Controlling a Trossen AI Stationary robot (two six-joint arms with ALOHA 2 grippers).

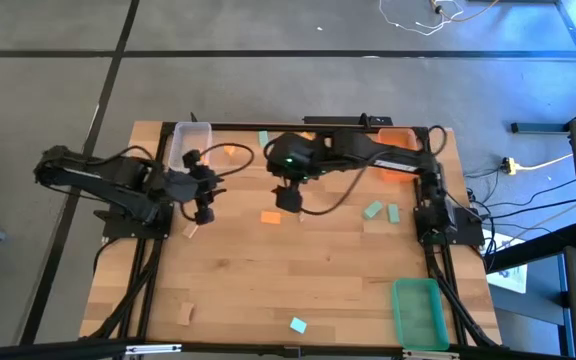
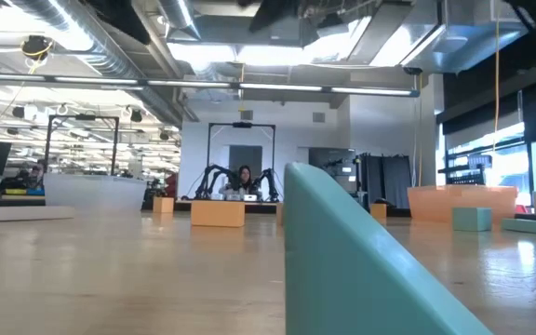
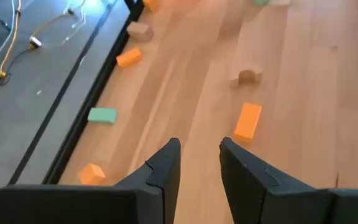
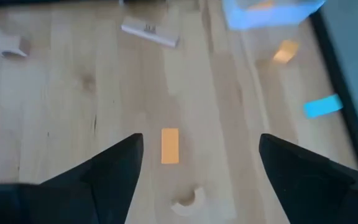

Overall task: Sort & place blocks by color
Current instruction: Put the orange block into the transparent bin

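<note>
A teal block point(image 2: 361, 265) fills the near foreground right in front of me, its top edge slanting down to the right. Behind it my desk point(image 2: 110, 270) stretches away. Far right sit an orange bin point(image 2: 459, 200) and a smaller teal block point(image 2: 471, 219). A person point(image 2: 245, 179) sits in the room beyond.

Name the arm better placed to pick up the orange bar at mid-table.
Right. Its end effector hangs open high above the orange bar, which shows between its fingers in the wrist view. The left end effector is farther off, near the clear bin.
</note>
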